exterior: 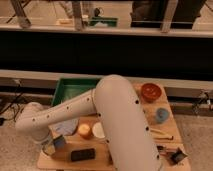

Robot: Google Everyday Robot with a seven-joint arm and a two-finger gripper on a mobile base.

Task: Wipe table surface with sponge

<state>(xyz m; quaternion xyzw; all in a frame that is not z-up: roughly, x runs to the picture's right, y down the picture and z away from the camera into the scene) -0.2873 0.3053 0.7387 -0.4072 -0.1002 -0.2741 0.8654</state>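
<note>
At the near-left corner of the tabletop [55, 161] | I'm gripping the sponge [60, 143] in my closed pincer [52, 146] | holding still, not wiping right now.

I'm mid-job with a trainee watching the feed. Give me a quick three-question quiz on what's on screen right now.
1. True or false: the gripper is at the near-left corner of the table surface in the camera view.
2. Which thing lies closest to the gripper along the table's near edge? A) black block B) red bowl C) blue cup
3. Fill in: the fingers are shut on the ____.
Key: 1 true; 2 A; 3 sponge.
</note>
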